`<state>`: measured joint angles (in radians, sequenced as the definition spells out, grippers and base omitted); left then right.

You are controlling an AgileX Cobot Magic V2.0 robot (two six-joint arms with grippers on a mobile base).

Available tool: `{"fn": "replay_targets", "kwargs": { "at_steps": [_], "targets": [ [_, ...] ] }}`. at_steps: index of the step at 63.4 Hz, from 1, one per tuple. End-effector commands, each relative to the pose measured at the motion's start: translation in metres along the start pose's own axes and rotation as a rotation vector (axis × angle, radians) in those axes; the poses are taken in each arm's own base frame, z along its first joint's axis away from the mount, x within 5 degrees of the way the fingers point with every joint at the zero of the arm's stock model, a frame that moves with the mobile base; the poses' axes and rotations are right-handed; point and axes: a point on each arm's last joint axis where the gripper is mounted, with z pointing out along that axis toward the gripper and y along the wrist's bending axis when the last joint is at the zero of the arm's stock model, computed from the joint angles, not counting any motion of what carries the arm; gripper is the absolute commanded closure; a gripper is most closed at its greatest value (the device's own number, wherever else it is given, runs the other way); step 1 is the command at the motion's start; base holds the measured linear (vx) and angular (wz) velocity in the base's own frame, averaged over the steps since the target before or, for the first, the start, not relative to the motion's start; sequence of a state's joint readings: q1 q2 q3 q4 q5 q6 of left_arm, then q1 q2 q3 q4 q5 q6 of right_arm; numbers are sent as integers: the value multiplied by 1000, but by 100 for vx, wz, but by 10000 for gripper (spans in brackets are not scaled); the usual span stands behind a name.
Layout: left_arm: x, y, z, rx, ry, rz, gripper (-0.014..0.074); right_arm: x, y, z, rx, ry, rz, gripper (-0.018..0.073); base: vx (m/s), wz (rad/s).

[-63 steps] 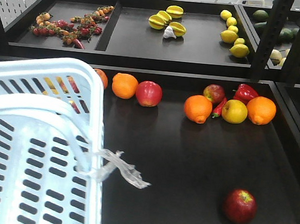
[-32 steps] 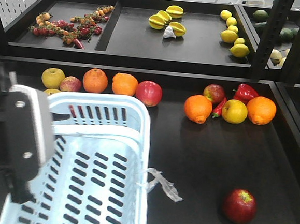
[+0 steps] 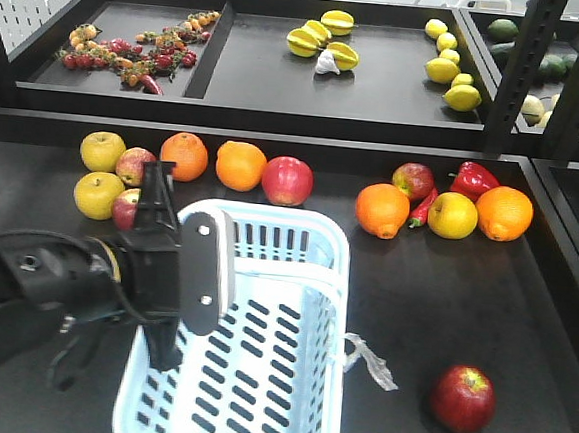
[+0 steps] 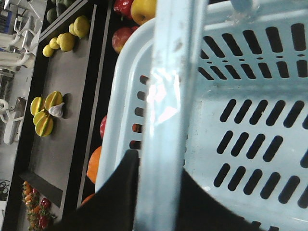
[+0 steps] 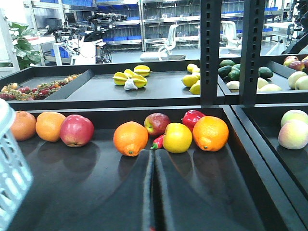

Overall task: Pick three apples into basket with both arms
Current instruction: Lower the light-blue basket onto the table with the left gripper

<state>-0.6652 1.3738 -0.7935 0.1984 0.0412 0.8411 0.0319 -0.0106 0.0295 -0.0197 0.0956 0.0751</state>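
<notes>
Left wrist view puts my left tool closed around the handle of the basket, presumably to set it near the fruit; my right tool is pinched shut, empty. Only the front camera shows three dark red apples on the desk, right of it.

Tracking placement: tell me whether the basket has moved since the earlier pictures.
Yes. The basket has shifted rightward in view: its right rim now lies past the pinkish-red apple.
</notes>
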Motion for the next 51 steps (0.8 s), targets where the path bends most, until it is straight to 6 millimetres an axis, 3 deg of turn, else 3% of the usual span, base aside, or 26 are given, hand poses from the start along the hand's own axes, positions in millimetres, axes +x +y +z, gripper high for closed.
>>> {"fn": "replay_targets", "kwargs": {
  "at_steps": [1, 35, 43, 51],
  "targets": [
    [-14, 17, 0, -132, -117, -19, 603, -3, 0, 0, -8, -76, -13, 568, 0, 0],
    [3, -4, 45, -52, -68, -58, 579, -3, 0, 0, -8, -75, -13, 568, 0, 0],
    [5, -6, 50, -47, -65, -59, 510, -3, 0, 0, -8, -76, -13, 568, 0, 0],
    [5, -7, 53, -57, -78, -59, 384, -3, 0, 0, -8, -76, -13, 568, 0, 0]
  ]
}}
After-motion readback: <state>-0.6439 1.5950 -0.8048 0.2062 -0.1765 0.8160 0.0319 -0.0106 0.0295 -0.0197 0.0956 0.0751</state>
